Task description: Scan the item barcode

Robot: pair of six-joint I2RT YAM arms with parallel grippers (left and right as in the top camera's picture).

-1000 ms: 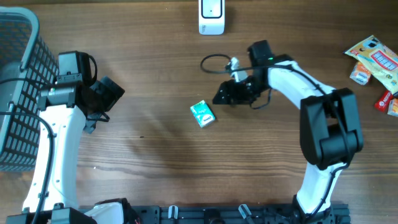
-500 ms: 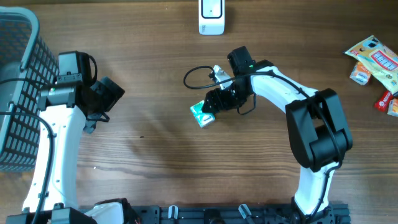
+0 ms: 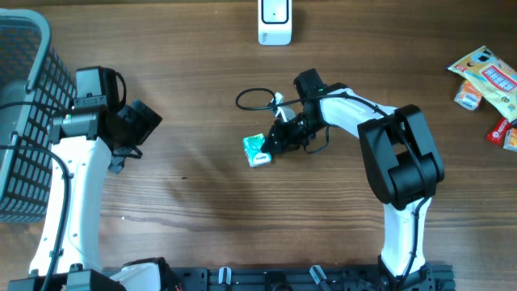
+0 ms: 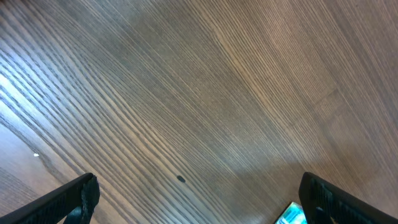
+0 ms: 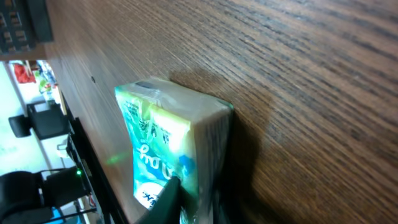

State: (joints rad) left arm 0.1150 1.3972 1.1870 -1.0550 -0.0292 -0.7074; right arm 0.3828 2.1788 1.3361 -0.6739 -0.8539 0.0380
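Right claw (image 3: 271, 143) | pinching green packet (image 3: 254, 151) | on wooden table (image 3: 202, 186)

The pack (image 3: 256, 149) is a small green-and-white carton with white lettering on its printed face. It lies on the wood at a slant, one end caught between the closed right fingers (image 5: 163, 200) and the rest sticking out past their tips. Seen from that wrist, a dark fingertip lies over the lower part of the printed face, and a paler narrow side shows next to it. The pack is well apart from the left fingers (image 4: 336, 196), with only a corner showing beside one of them. The scanner (image 3: 275, 20), white and upright, stands well beyond the right fingers, apart from the pack.
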